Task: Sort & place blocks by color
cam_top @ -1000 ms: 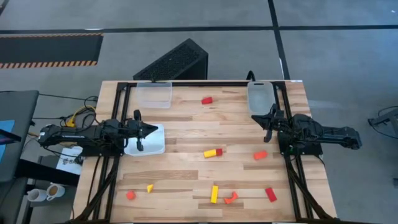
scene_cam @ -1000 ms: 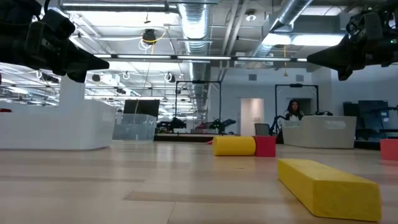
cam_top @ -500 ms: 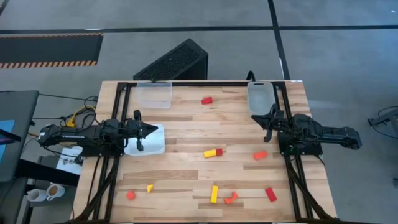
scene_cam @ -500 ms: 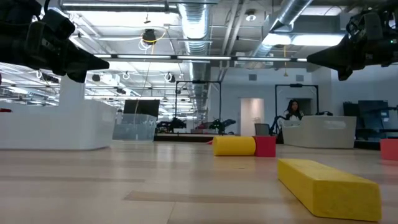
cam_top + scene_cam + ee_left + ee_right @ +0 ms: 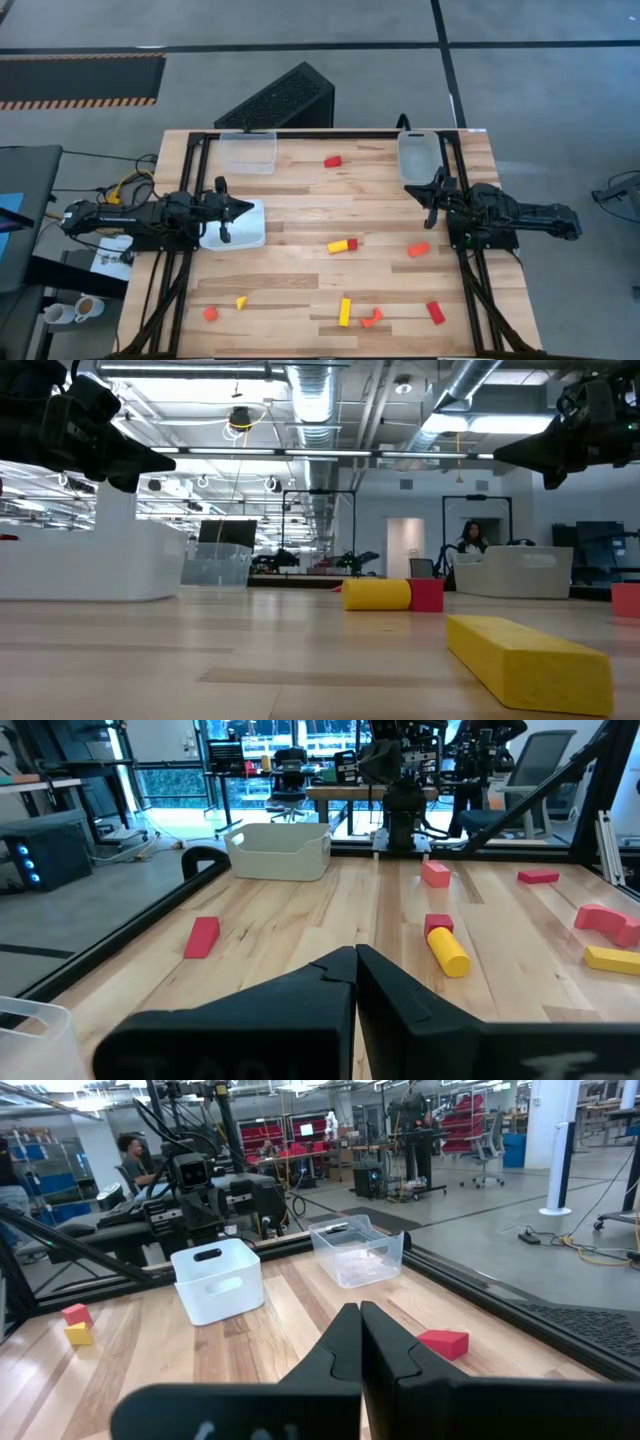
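Blocks lie scattered on the wooden table (image 5: 300, 205): a red block (image 5: 333, 161) toward the far edge, a yellow cylinder (image 5: 339, 246) touching a red cube (image 5: 352, 242) mid-table, an orange-red block (image 5: 418, 249), a yellow bar (image 5: 345, 312), an orange arch (image 5: 371, 318), a red bar (image 5: 436, 313), a yellow wedge (image 5: 241, 302) and an orange block (image 5: 210, 313) near the near edge. My left gripper (image 5: 247, 208) hovers shut over the white tray (image 5: 250, 238) at the table's left. My right gripper (image 5: 408, 189) hovers shut at the table's right, by a grey bin (image 5: 418, 155). Both hang high above the tabletop in the low view.
A clear bin (image 5: 248, 152) stands at the far left corner. Black frame rails run along the left, right and far edges. The yellow bar (image 5: 530, 660) lies closest to the low camera. A black slatted box (image 5: 280, 98) sits on the floor beyond the table.
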